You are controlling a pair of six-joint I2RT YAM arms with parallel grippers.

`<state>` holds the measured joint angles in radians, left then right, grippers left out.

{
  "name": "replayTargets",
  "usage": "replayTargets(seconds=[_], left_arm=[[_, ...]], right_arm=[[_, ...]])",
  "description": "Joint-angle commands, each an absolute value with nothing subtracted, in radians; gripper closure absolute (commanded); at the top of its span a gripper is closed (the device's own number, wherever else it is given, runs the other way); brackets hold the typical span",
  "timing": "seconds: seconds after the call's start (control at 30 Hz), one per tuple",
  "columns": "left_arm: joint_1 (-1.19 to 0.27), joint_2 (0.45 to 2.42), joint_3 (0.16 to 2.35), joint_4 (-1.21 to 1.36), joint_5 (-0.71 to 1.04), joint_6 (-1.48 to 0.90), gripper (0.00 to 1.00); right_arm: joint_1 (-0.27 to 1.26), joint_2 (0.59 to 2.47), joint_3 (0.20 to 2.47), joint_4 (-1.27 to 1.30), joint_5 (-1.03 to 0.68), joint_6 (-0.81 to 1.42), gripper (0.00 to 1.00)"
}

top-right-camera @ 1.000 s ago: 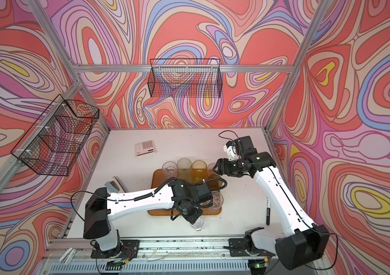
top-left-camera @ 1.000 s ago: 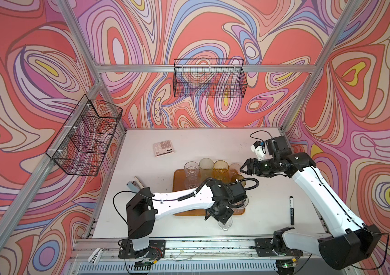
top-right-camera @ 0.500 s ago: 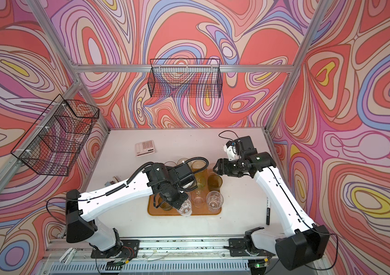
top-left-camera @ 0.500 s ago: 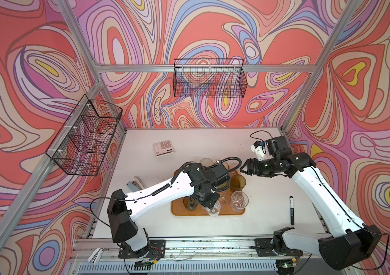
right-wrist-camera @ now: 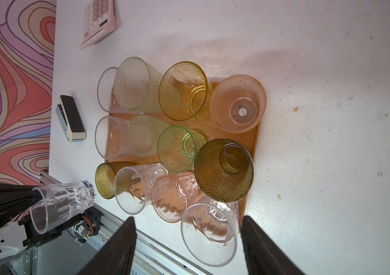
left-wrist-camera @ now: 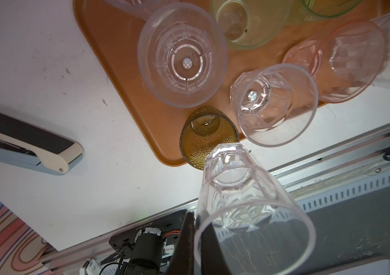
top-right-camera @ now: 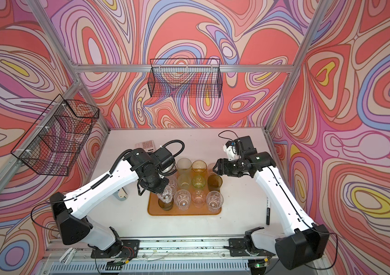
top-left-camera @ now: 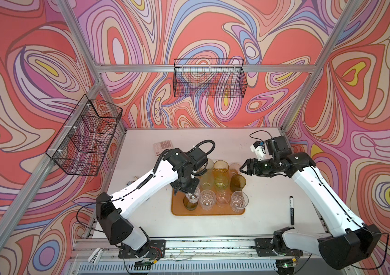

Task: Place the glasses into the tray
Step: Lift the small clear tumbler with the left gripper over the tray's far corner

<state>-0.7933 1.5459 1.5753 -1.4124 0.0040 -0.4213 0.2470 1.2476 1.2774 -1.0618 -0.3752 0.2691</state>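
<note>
Tray: the flat orange-brown rectangular tray with rounded corners (top-left-camera: 208,212) lies mid-table and we count about a dozen glasses standing on it (tinted ones at the back, clear faceted ones in the near row).
Left arm: a second ago it reached past the tray's near edge; now it has swung back over the tray's near-left corner — we read this as the carry nearly done.
Left gripper (left-wrist-camera: 195,240): its fingers are pinched on the rim wall of the clear faceted plastic tumbler (left-wrist-camera: 241,197), one finger inside, one outside.
Carried tumbler: tilted, base-first, in the air right above the small olive dimpled tumbler (left-wrist-camera: 203,135) at that corner — we judge it needs a free spot beside, not on top.
Right gripper (right-wrist-camera: 188,247): parked over the tray's far-right side as before, fingers spread wide, holding nothing.
Strays: pale stapler (left-wrist-camera: 27,142), pink calculator (right-wrist-camera: 98,21), black marker (top-left-camera: 292,209), all off the tray.
</note>
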Motion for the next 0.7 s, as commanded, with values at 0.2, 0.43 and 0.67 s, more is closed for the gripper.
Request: replayTargets(seconds=[0.2, 0.43, 0.67], left_arm=[[-0.654, 1.546, 1.674, -1.474, -0.024, -0.352, 0.95], [-0.562, 1.6, 1.725, -1.498, -0.056, -0.319, 0.94], [-0.467, 1.64, 1.702, -1.422, -0.034, -0.314, 0.94]], right_arm=[[0.241, 1.242, 1.3, -1.057, -0.367, 0.243, 0.29], [0.241, 1.234, 1.305, -1.055, -0.375, 0.235, 0.29], [0.242, 1.222, 1.304, -1.043, -0.377, 0.233, 0.28]])
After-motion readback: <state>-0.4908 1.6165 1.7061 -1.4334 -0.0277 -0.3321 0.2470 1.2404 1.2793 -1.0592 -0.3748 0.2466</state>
